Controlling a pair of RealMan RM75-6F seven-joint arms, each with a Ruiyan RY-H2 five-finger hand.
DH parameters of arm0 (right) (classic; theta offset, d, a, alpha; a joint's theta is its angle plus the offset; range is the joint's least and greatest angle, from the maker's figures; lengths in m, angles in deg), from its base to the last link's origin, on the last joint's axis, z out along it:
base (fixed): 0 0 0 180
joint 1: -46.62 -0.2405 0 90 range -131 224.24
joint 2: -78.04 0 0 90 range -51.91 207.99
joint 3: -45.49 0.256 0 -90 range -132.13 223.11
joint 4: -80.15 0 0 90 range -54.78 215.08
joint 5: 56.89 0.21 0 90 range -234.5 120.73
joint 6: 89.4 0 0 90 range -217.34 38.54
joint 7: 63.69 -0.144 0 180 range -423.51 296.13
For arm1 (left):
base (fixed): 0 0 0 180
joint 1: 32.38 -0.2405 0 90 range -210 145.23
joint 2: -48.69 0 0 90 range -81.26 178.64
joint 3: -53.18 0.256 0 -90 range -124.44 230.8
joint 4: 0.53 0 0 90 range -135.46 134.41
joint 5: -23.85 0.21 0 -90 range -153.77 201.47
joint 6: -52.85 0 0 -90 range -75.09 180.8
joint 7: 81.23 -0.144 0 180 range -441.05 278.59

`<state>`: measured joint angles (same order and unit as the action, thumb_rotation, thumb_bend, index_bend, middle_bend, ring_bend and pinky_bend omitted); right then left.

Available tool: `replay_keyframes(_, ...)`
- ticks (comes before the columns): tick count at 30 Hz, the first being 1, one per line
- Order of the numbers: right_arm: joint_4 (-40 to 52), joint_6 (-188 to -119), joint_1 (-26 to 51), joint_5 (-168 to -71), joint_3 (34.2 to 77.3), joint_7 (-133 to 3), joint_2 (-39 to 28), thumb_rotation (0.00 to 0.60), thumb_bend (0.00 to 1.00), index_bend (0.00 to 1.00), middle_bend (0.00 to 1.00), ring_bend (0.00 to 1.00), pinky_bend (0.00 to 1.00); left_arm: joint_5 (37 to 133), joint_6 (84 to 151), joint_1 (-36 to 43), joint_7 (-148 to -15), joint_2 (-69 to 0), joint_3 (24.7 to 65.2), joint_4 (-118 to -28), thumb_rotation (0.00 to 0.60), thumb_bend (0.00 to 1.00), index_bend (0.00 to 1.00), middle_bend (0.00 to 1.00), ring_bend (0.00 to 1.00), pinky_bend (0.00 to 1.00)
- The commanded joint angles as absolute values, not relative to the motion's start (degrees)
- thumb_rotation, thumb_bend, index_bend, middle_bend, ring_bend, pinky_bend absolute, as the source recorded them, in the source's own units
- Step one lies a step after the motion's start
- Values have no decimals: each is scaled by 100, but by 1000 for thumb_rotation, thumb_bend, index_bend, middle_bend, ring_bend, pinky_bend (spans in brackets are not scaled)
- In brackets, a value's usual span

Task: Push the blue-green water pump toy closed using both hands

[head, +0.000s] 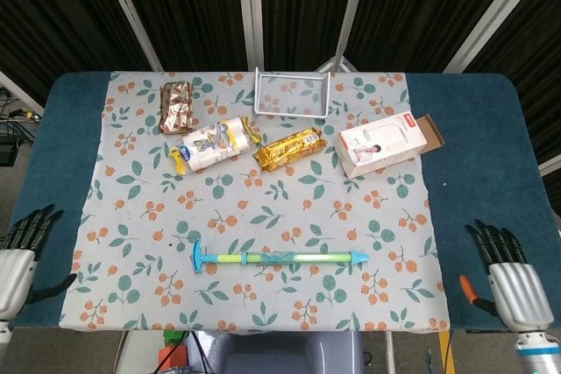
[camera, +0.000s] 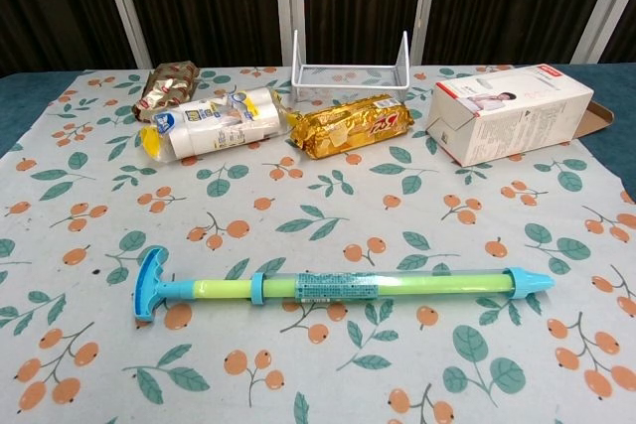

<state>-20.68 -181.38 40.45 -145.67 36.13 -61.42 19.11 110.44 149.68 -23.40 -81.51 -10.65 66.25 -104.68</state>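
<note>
The blue-green water pump toy (head: 279, 257) (camera: 338, 287) lies flat on the floral cloth near the front edge, its blue T-handle to the left and its pointed nozzle to the right. Part of the yellow-green rod shows between the handle and the clear barrel. My left hand (head: 15, 262) hovers at the far left edge of the head view, empty, fingers spread. My right hand (head: 512, 279) sits at the far right bottom corner, also empty with fingers apart. Both hands are far from the toy. Neither hand shows in the chest view.
Behind the toy lie a gold snack packet (head: 287, 147), a white-blue pack (head: 210, 144), a brown foil bag (head: 177, 105), a white carton (head: 389, 144) and a wire rack (head: 292, 92). The floral cloth (head: 131, 216) covers a blue table (head: 491, 155).
</note>
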Motion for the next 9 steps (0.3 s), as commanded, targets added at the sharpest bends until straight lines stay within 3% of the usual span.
replay_keyframes(1,-1727,-18465,4347,-14733,3623,-6284,1822,600,408,0,0,0,0,11306,15296,-2718,-7745,-1075,6675,-9962,600,241,0,0,0,70)
replay_keyframes(9,-1683,-18433,4492,-14657,3813,-6539,1748,600,408,0,0,0,0,11178,14910,-2815,-7757,-1061,6525,-9917,600,241,0,0,0,50)
